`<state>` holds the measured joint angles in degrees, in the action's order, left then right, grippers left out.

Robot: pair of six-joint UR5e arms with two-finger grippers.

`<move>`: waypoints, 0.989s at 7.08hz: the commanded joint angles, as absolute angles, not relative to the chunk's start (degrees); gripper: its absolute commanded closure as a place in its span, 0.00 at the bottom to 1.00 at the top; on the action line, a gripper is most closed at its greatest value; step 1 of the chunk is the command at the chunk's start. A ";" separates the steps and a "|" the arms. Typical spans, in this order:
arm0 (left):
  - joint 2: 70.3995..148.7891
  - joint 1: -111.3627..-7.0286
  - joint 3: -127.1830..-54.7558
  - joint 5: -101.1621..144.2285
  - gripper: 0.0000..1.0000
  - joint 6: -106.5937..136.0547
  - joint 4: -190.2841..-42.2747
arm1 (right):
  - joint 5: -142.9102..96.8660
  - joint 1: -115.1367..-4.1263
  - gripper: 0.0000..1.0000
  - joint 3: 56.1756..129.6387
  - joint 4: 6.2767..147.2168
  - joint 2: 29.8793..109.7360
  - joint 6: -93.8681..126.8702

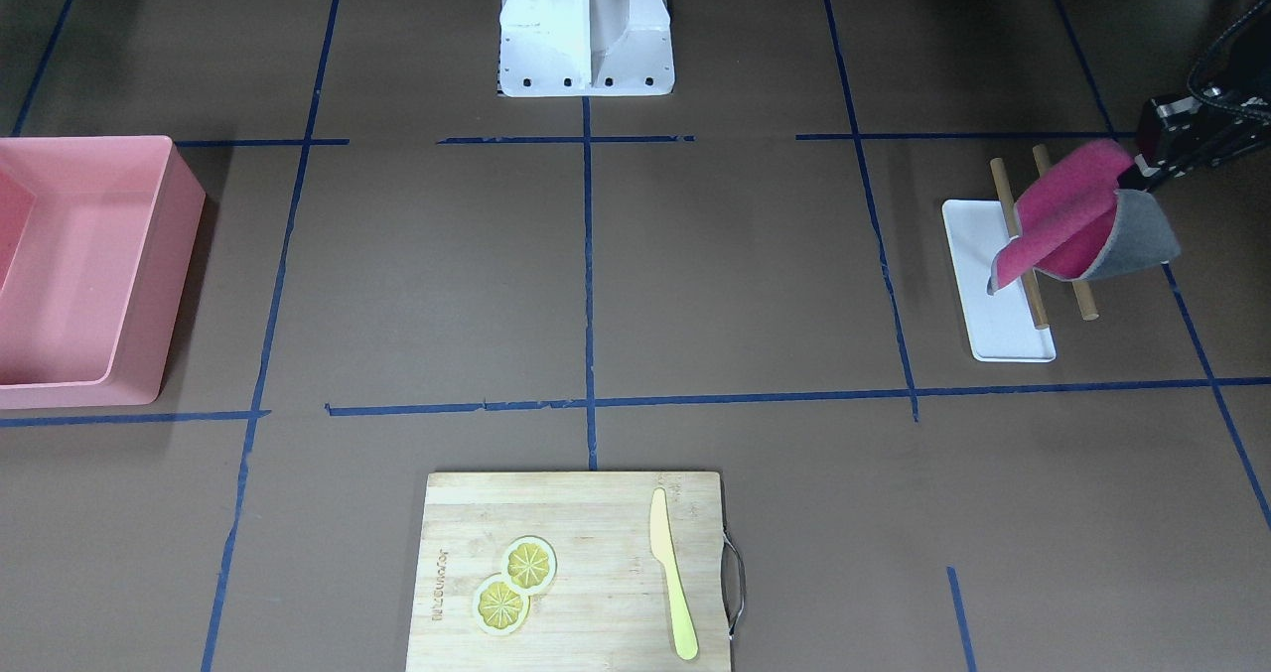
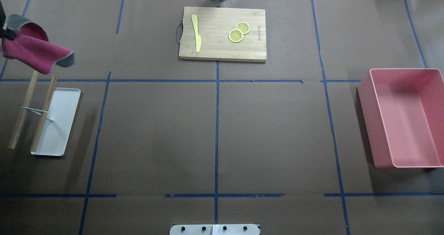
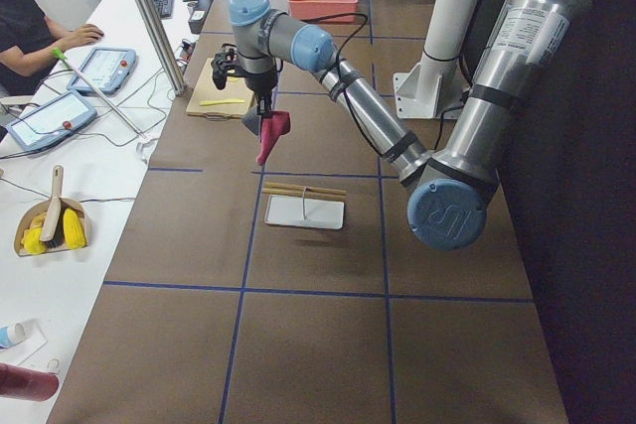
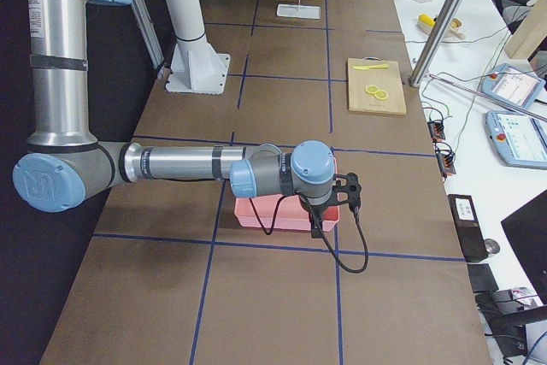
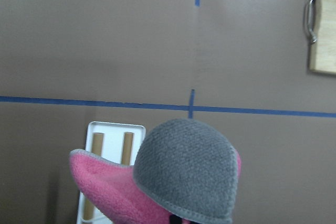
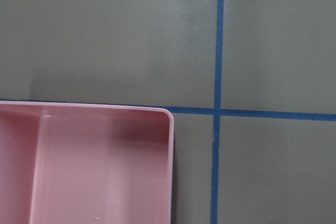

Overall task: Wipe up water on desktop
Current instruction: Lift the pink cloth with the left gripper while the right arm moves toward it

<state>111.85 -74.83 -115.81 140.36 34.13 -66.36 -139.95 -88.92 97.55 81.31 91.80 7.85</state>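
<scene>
**tapegrid:** Since the cloth (image 1: 1067, 220) is up in the air, does that count as halfway through the wipe, or barely started?

**ur5fan:** Barely started, I'd say. The left fingers (image 1: 1140, 172) are clamped on one edge of the cloth. It hangs folded, pink inside and grey outside, over one end of the rack (image 2: 41, 113) and the white tray (image 2: 66, 117). It isn't touching either of them. So the pickup looks done, and that's about it.

**tapegrid:** Where's the water though?

**ur5fan:** Honestly can't spot any. The counter (image 2: 270, 131) is the big brown sheet with blue tape lines, and it looks evenly matte in every view. If there's a wet patch, it doesn't show. No part of the cloth is on the counter, so the actual wiping is all left to do: carry it over, press it down, drag it across, probably put it back after.

**tapegrid:** And the other arm?

**ur5fan:** It's hovering over a corner of the pink bin (image 2: 364, 89), well away from the cloth. The right fingers (image 4: 317, 225) only show in the side view and its wrist cam doesn't catch them, so I can't tell if they're open or closed. The board (image 2: 222, 47) with the lemon slices and knife sits on the operators' side of the counter.
</scene>
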 commanded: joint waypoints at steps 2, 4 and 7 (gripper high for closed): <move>116.71 -68.66 -115.14 140.27 1.00 48.47 -69.68 | -138.36 -76.07 0.00 104.05 81.04 79.93 28.40; 120.48 -64.10 -112.42 139.93 1.00 59.98 -75.13 | -129.06 -62.39 0.00 105.64 80.69 69.31 37.39; 121.37 -59.95 -111.54 139.66 1.00 62.05 -75.67 | -113.52 -47.77 0.01 113.97 77.46 66.27 42.37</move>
